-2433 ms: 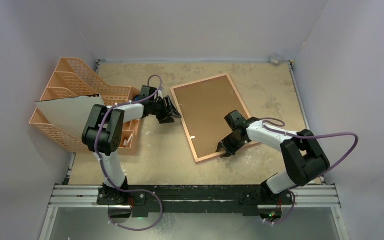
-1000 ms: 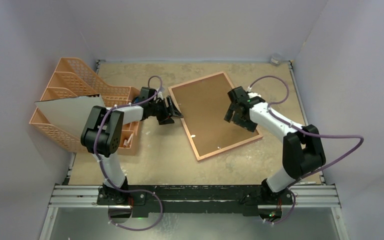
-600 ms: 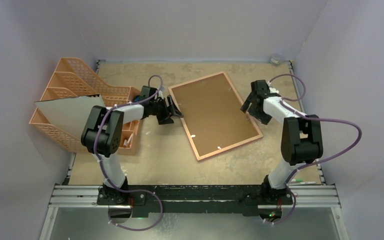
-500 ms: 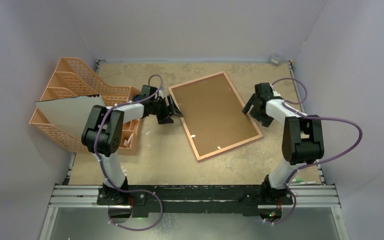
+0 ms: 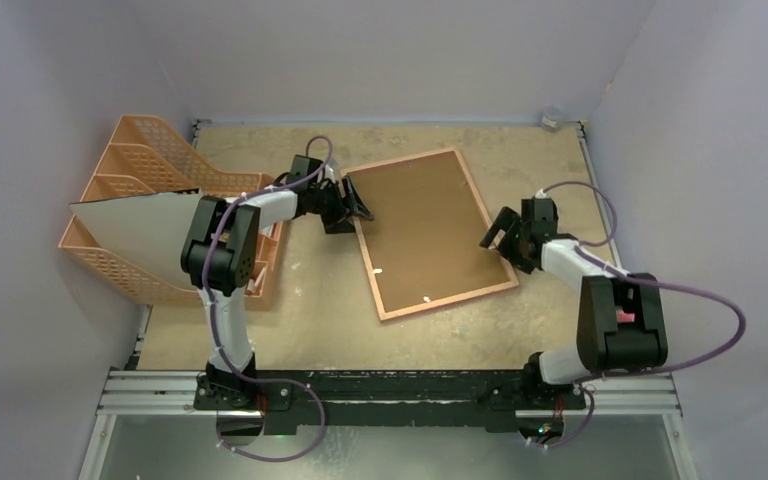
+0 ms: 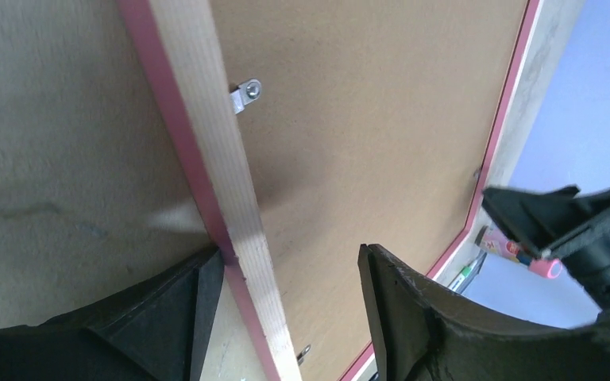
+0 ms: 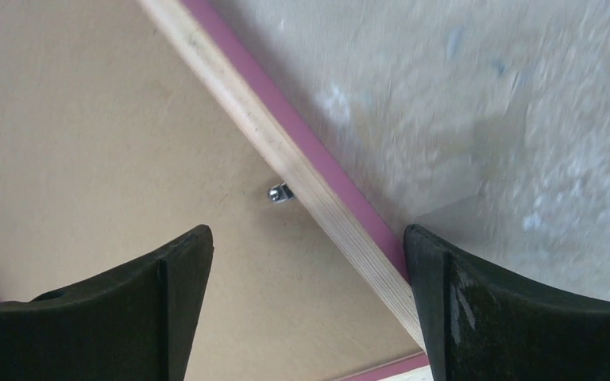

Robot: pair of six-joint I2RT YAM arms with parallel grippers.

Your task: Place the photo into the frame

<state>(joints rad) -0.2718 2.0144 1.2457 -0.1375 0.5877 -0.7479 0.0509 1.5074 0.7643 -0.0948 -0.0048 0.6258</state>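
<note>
The frame [image 5: 450, 301] lies face down mid-table, pink border and pale wood rim around a brown backing board [image 5: 425, 230]. My left gripper [image 5: 352, 205] is at its far left edge. In the left wrist view the open gripper [image 6: 290, 262] straddles the rim [image 6: 226, 159], the outer finger [image 6: 198, 294] against the pink edge. My right gripper [image 5: 505, 240] is at the frame's right edge. There the open gripper [image 7: 308, 238] straddles the rim [image 7: 326, 198], one finger [image 7: 445, 286] outside it. The photo is not in view.
An orange mesh file organiser [image 5: 150, 160] stands at the left with a greyish-white sheet [image 5: 140, 235] leaning in it. Small metal clips [image 6: 246, 94] sit along the backing's edges. A small object [image 5: 552, 120] lies in the back right corner.
My right arm left the frame's near end, swung over the backing and went to the right edge. My left gripper moved farther back. The frame's near end has swung slightly left.
</note>
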